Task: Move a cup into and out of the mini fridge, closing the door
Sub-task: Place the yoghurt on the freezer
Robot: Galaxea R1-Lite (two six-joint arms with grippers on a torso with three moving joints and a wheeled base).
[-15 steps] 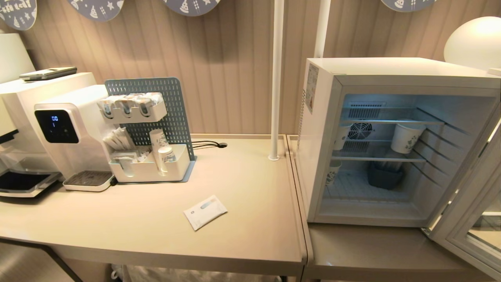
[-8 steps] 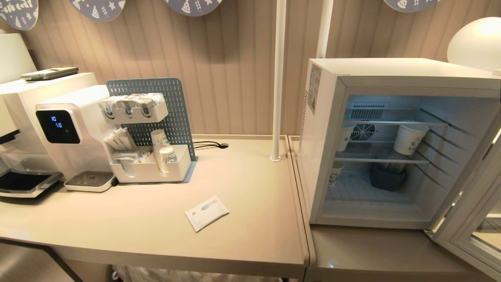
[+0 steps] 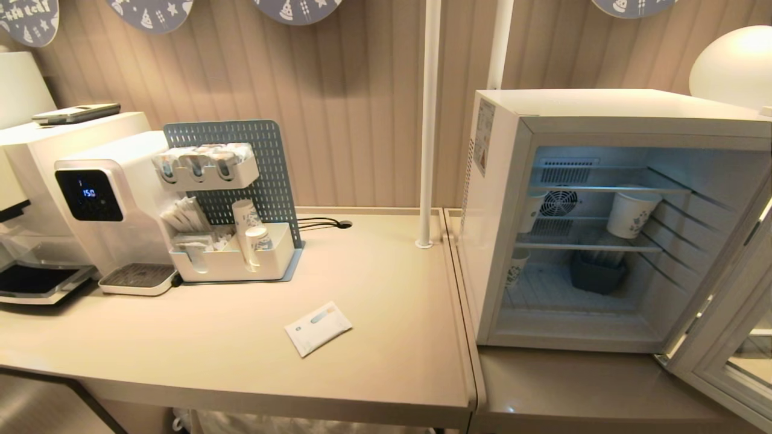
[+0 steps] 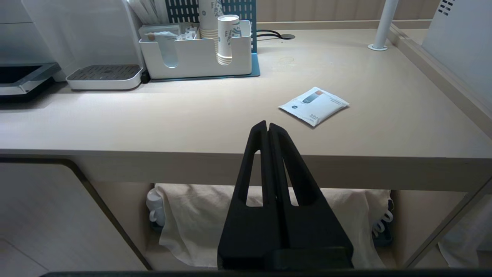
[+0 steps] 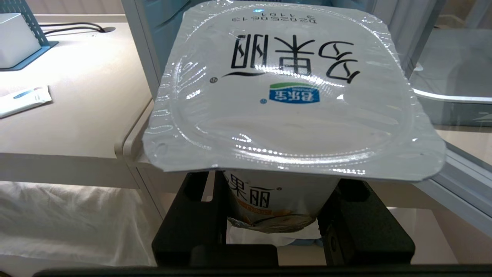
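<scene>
The small white tapered plastic yogurt cup (image 5: 284, 96) with its foil-sealed flanged rim sat between the right gripper (image 5: 275, 204)'s black fingers (image 5: 192, 215), clamped by its body below the rim, before the boxy white mini fridge (image 3: 603, 120), whose glass-windowed door (image 3: 724, 337) stood open. The left gripper (image 4: 268, 129) hung pinched closed, empty, at the beige table (image 4: 192, 115)'s edge.

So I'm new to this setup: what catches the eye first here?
The mini fridge stands lit on the right, its door swung wide open. Close up, the right gripper clamps the sealed cup just before it. The left gripper hangs shut at the table edge.
</scene>
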